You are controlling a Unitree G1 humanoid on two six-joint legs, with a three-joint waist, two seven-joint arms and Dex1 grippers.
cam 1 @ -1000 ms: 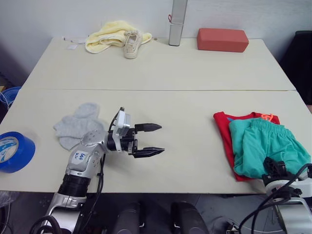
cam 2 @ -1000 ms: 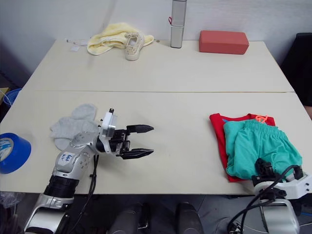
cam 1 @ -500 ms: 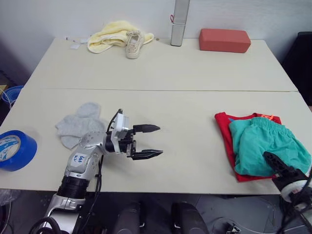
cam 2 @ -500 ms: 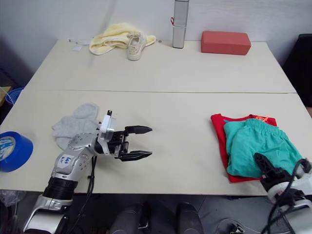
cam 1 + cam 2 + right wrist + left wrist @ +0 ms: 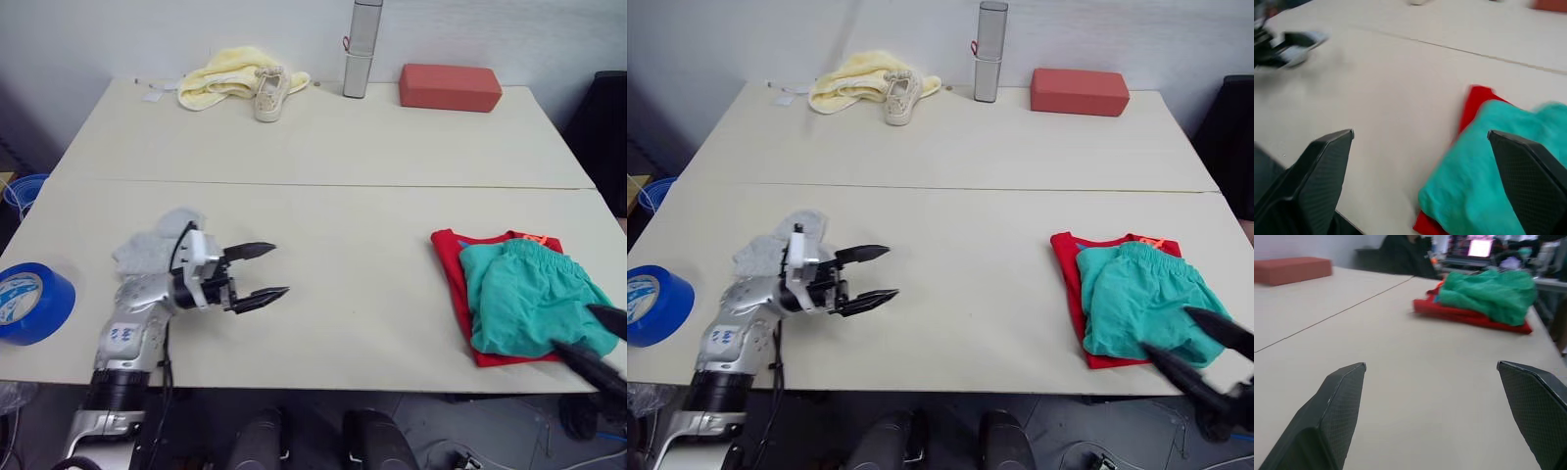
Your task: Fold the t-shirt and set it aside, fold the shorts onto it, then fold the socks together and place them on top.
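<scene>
Behind the spread-fingered left gripper (image 5: 263,272) lie light grey knit socks (image 5: 147,250); right gripper (image 5: 1205,354), also spread, hovers beside teal-green fabric shorts (image 5: 1138,302) atop the folded red cotton t-shirt (image 5: 1066,269).

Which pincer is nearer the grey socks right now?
Left. The left pincer hangs open just beside the socks, its fingers pointing away from them. The right pincer, also open, is across the table by the shorts.

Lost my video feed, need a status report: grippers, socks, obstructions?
Left gripper open, empty, beside the socks. Right gripper open by the shorts, stacked on the t-shirt. Left arm partly blocking the socks.
</scene>
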